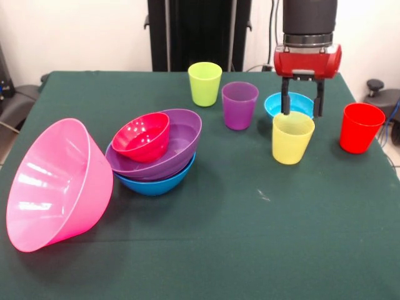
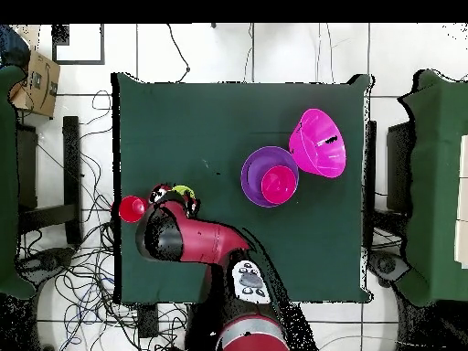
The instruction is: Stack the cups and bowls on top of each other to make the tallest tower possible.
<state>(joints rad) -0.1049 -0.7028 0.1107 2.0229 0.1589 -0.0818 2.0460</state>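
My gripper (image 1: 302, 103) is open and empty, its fingers (image 1: 285, 99) hanging just over the yellow cup, right in front of the light blue bowl (image 1: 275, 104). The red cup (image 1: 361, 128) stands to the right and the purple cup (image 1: 240, 105) and lime green cup (image 1: 205, 83) to the left, all upright. The tower (image 1: 156, 156) is the blue bowl (image 1: 156, 184) with the tilted purple bowl (image 1: 184, 134) and the small red bowl (image 1: 142, 136) nested in it. The pink bowl (image 1: 56, 184) lies on its side at the left. The orange bowl is out of view.
Everything stands on a table under a green cloth (image 1: 250, 237). In the overhead view my arm (image 2: 196, 239) covers most of the cups; only the red cup (image 2: 132, 208), the purple bowl (image 2: 256, 172) and the pink bowl (image 2: 318, 143) show well.
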